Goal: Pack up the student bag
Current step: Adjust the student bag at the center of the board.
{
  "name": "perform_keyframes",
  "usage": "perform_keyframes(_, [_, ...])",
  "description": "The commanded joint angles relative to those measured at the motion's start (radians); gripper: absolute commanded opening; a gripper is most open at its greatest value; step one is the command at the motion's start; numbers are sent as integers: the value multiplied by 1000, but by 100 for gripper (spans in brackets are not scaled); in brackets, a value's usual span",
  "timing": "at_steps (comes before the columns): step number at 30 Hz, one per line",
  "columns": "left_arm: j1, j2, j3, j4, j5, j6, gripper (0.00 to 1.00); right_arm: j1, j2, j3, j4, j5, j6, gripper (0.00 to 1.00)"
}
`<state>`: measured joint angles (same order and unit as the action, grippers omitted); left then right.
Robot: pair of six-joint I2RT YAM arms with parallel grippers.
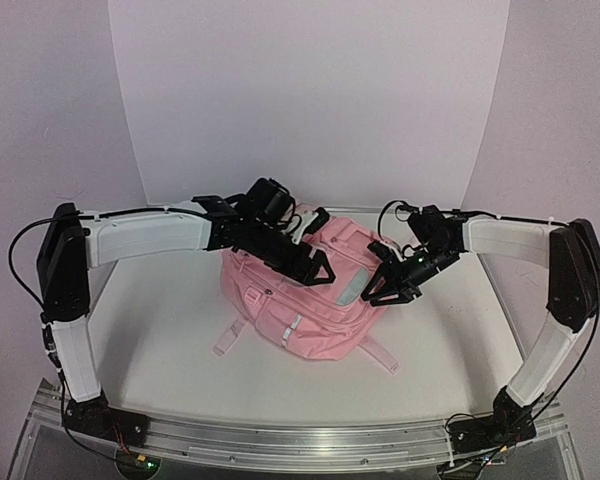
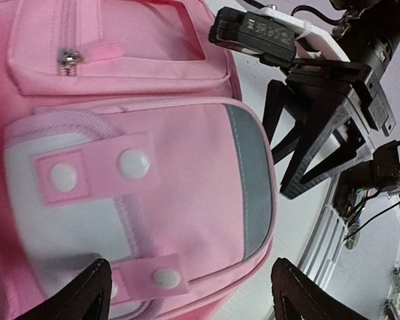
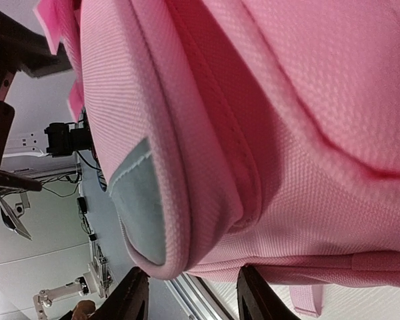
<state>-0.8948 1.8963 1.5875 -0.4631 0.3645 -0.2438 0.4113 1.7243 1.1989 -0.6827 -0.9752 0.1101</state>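
The student bag (image 1: pixel 298 298) lay flat, front up, in the middle of the white table (image 1: pixel 160 335), right between the two arms. It was a soft pink backpack with a white patch (image 2: pixel 57 230), pink snap tabs (image 2: pixel 97 173) across it, a grey strip (image 2: pixel 253 180) along the pocket edge and pale straps (image 1: pixel 230 338) poking out toward the near side. It was zipped up as far as I could tell, and nothing to pack was in view, so my guess was the step in hand was getting a pocket open. The left gripper (image 2: pixel 199 295) hovered over the front pocket with its fingers spread wide and nothing between them. The right gripper (image 3: pixel 197 297) sat at the bag's right edge with its jaws partly apart, and I couldn't see any fabric actually pinched. To do this well, I'd have one gripper pin the fabric near the seam while the other goes for the small metal zipper pull (image 2: pixel 68 59) – a bag this floppy would likely bunch up and slide if it got tugged one-handed. I'd pull along the zip line, not upward.
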Motion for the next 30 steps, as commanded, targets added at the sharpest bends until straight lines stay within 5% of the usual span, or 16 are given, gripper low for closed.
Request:
perform_keyframes(1, [112, -185, -66, 47, -57, -57, 91, 11, -77, -40, 32, 61, -36, 52])
perform_keyframes(5, [268, -243, -100, 44, -72, -97, 99, 11, -144, -88, 70, 63, -38, 62])
perform_keyframes(11, [442, -139, 3, -33, -34, -100, 100, 11, -166, -140, 129, 69, -6, 69])
perform_keyframes(17, [468, -12, 80, 19, 137, -60, 98, 29, -120, -118, 161, 43, 17, 69])
perform_keyframes(26, [423, -3, -28, 97, 284, -29, 70, 47, 28, 7, 160, 75, 30, 59])
perform_keyframes(30, [379, -69, -131, 113, 252, -32, 37, 41, 64, 90, 160, 125, 32, 55])
